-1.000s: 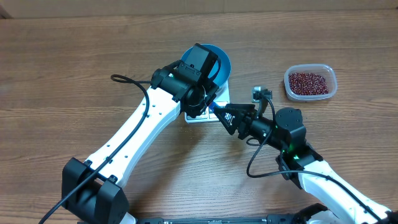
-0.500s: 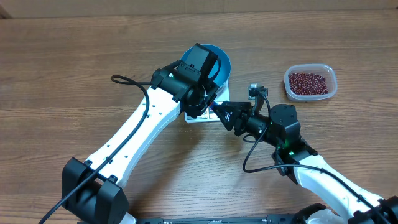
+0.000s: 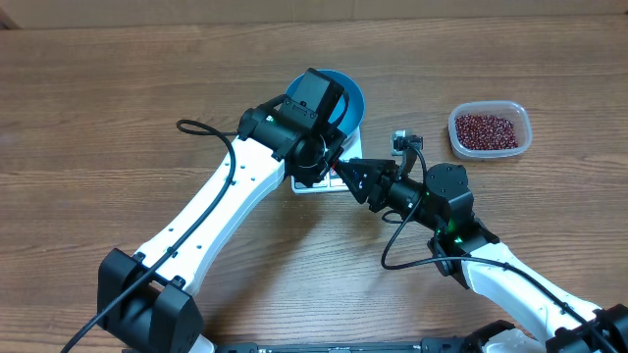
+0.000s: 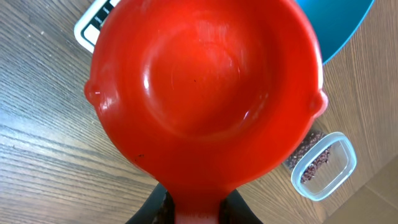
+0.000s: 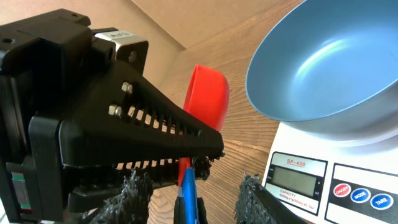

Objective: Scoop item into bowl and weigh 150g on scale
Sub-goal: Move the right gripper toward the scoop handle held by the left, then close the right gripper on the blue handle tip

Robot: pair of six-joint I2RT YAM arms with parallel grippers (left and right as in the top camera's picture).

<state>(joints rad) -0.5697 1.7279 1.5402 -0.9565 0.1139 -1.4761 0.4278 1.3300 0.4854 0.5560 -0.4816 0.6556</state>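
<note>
Close by the scale (image 5: 336, 180), left gripper (image 4: 198, 208) clamps the empty red scoop (image 4: 205, 81) by its handle. Right gripper (image 5: 189, 193) straddles it, jaws parted, likely for handover. Beans (image 3: 488, 128) sit in the far-right tub (image 3: 523, 116).

Robotics test bench — wood-grain table (image 3: 88, 108), two cabled white arms (image 3: 226, 206).

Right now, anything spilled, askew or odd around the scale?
No spill: beans sit in the clear tub, blue bowl sits empty on the scale. Only oddity: the right tool crowds the left tool, which grips an empty red scoop, beside the scale.
</note>
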